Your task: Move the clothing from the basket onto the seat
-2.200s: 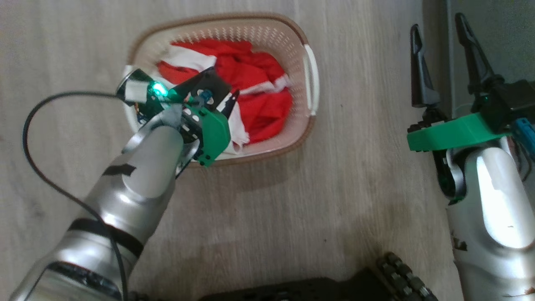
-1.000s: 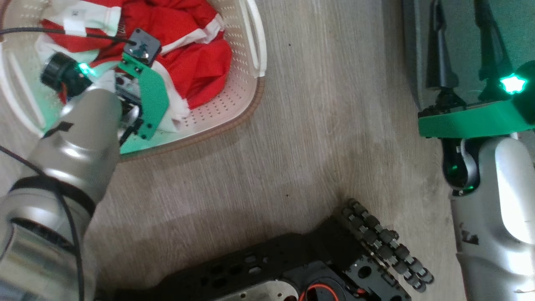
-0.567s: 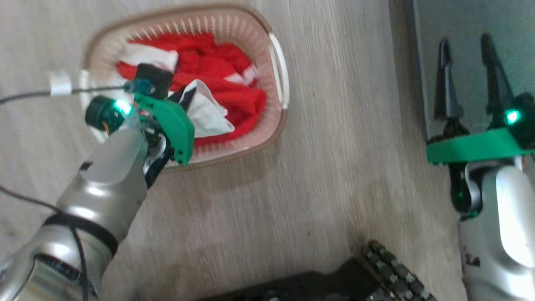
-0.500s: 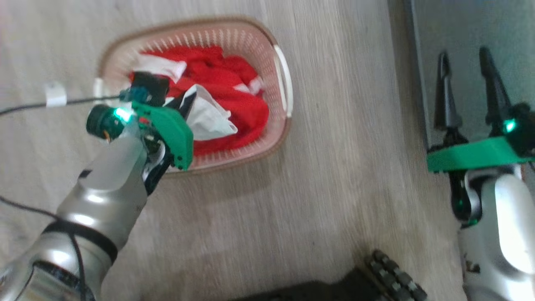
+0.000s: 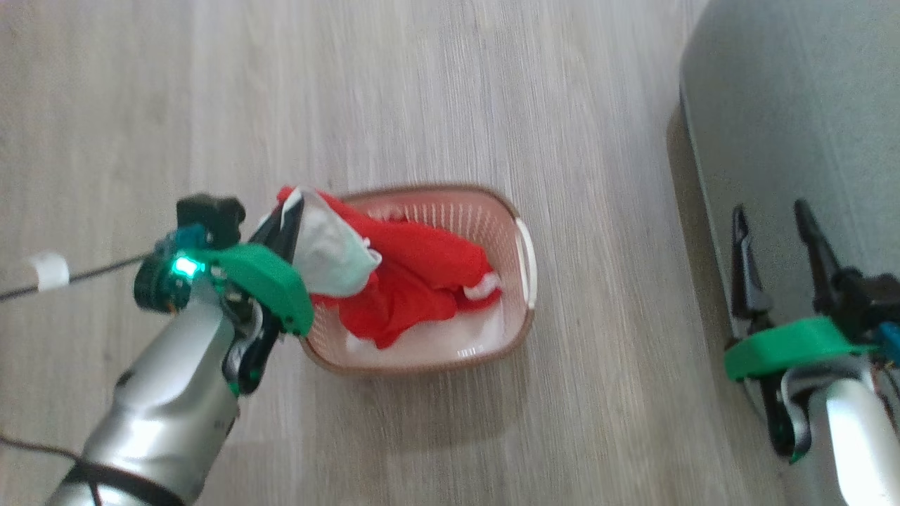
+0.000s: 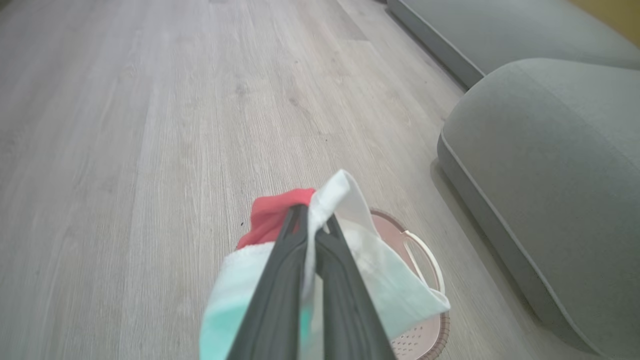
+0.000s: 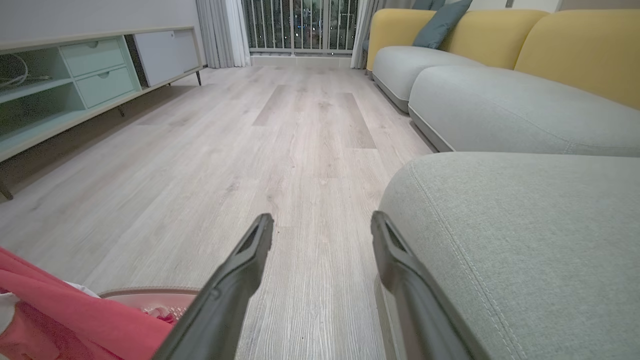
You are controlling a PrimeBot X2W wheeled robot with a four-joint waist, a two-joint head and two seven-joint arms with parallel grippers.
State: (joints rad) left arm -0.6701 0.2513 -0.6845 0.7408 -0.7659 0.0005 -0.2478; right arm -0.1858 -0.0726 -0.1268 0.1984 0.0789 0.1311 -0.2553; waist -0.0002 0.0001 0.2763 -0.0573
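Over the left rim of the basket [image 5: 450,188], the left gripper [image 6: 312,220] has jaws pinching a fold of clothing [image 5: 415,274], held high probably to drag it clear; the rest trails inside. The right gripper [image 5: 768,209], jaws spread, hangs free beside the seat [image 5: 794,105] at right.

cream plastic basket [image 5: 450,213]: on pale wood floor [image 5: 422,91], left of grey-green fabric seat [image 5: 794,105]
red fabric clothing [image 5: 422,263]: partly in basket
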